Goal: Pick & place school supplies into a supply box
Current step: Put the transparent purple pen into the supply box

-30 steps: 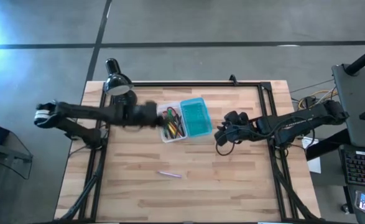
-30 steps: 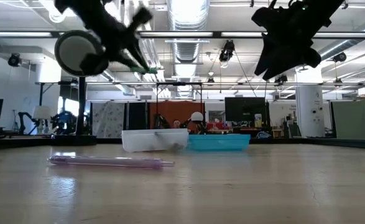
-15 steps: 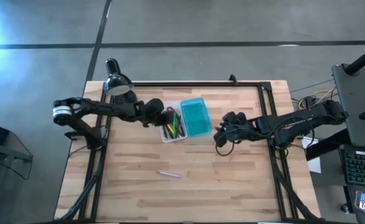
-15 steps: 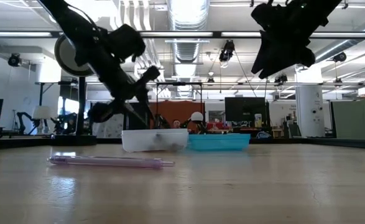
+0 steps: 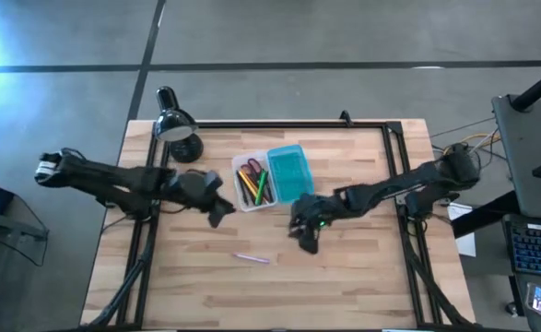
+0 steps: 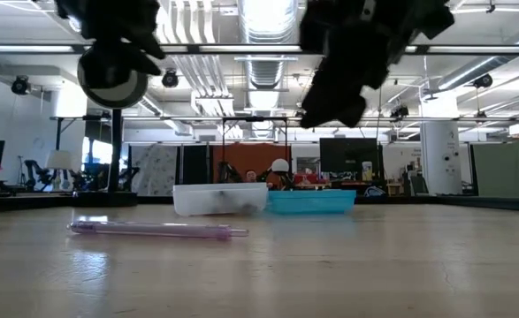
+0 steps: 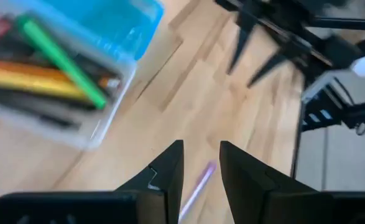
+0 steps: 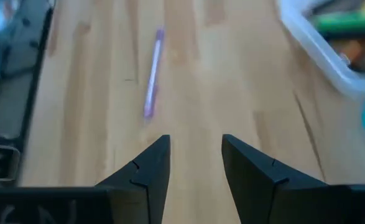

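Note:
The supply box stands mid-table, its clear tray (image 5: 254, 184) beside its opened turquoise lid (image 5: 290, 172). In the tray lie a green marker (image 7: 61, 56), an orange pencil (image 7: 39, 81), dark pencils and red-handled scissors (image 5: 248, 171). A pinkish stick (image 5: 251, 258) lies flat on the wood nearer the front edge. My left gripper (image 5: 218, 214) hovers open to the tray's near left with nothing between its fingers (image 7: 170, 165). My right gripper (image 5: 302, 242) hovers open, right of the stick (image 8: 152, 71) and near the lid's front.
A black desk lamp (image 5: 176, 124) stands at the far left corner. A dark frame (image 5: 279, 124) runs along the table's far and side edges. Bare wood lies around the stick and along the table's front.
My left gripper dipped to the tray, then drew back up and toward the table's near left. The green marker it carried now lies in the tray. My right gripper swung left and toward the near edge, sinking and tipping down toward the pinkish stick.

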You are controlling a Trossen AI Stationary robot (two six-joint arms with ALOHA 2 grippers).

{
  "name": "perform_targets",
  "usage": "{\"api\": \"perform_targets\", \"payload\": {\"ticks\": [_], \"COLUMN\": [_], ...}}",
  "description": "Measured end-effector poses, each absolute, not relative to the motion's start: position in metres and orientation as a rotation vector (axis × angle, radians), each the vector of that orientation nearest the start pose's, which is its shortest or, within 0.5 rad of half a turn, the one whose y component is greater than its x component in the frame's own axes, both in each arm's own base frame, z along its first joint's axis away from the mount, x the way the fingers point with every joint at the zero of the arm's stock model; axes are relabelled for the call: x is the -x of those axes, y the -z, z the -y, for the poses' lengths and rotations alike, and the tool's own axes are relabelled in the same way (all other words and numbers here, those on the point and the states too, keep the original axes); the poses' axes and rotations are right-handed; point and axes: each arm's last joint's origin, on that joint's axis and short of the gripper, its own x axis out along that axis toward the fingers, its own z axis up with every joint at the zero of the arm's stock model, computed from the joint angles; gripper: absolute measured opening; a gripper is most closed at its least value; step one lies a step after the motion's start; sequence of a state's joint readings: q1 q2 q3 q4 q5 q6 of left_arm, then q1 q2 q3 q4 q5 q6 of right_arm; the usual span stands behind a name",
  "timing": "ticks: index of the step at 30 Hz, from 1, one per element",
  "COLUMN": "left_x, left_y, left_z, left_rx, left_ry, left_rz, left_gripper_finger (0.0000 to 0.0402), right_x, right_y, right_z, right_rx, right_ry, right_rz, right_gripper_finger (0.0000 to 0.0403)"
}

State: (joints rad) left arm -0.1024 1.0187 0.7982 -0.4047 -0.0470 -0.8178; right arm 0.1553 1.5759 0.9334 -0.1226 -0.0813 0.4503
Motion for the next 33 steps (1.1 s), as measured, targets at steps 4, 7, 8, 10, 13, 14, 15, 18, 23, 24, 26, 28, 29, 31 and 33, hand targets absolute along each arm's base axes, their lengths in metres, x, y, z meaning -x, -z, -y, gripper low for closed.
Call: {"api": "perform_targets", "payload": {"ticks": [4,7,8,10,13,14,15,18,23,24,26,28,29,31,33], "left_x": [-0.192,-0.184,-0.183,-0.179,-0.175,-0.174,-0.172,-0.168,-0.159,-0.157,-0.154,-0.152,-0.15,-0.148,-0.146], "left_y": [-0.28,-0.283,-0.284,-0.283,-0.284,-0.283,-0.283,-0.285,-0.286,-0.287,-0.286,-0.285,-0.284,-0.283,-0.281], "left_z": [0.036,0.043,0.046,0.049,0.053,0.053,0.054,0.053,0.049,0.049,0.048,0.047,0.046,0.046,0.046], "left_rx": [0.765,0.763,0.755,0.72,0.672,0.651,0.634,0.595,0.54,0.532,0.52,0.515,0.514,0.512,0.513], "left_ry": [-0.282,-0.271,-0.257,-0.233,-0.192,-0.183,-0.176,-0.157,-0.146,-0.143,-0.145,-0.141,-0.14,-0.137,-0.136], "left_rz": [-0.607,-0.6,-0.6,-0.62,-0.644,-0.656,-0.663,-0.66,-0.68,-0.683,-0.694,-0.692,-0.698,-0.705,-0.706], "left_gripper_finger": [0.0087,0.0087,0.0087,0.0087,0.0087,0.0087,0.0087,0.0087,0.0087,0.0087,0.0087,0.0087,0.0087,0.0087,0.0087], "right_x": [-0.354,-0.38,-0.388,-0.405,-0.425,-0.431,-0.436,-0.449,-0.463,-0.467,-0.473,-0.479,-0.481,-0.486,-0.491], "right_y": [-0.192,-0.182,-0.177,-0.166,-0.149,-0.147,-0.145,-0.148,-0.147,-0.144,-0.136,-0.129,-0.126,-0.121,-0.115], "right_z": [-0.075,-0.089,-0.092,-0.098,-0.104,-0.107,-0.111,-0.127,-0.149,-0.151,-0.152,-0.15,-0.15,-0.15,-0.149], "right_rx": [-0.191,-0.184,-0.201,-0.25,-0.316,-0.32,-0.319,-0.278,-0.21,-0.21,-0.222,-0.236,-0.231,-0.217,-0.216], "right_ry": [-0.061,-0.066,-0.061,-0.041,0.002,-0.005,-0.014,-0.043,-0.041,-0.027,0.028,0.092,0.13,0.161,0.158], "right_rz": [-0.797,-0.806,-0.818,-0.834,-0.901,-0.917,-0.935,-0.979,-1.034,-1.039,-1.058,-1.088,-1.102,-1.133,-1.176], "right_gripper_finger": [0.0137,0.0137,0.0137,0.0137,0.0137,0.0137,0.0137,0.0139,0.0163,0.0169,0.018,0.0191,0.0195,0.0201,0.0198]}}
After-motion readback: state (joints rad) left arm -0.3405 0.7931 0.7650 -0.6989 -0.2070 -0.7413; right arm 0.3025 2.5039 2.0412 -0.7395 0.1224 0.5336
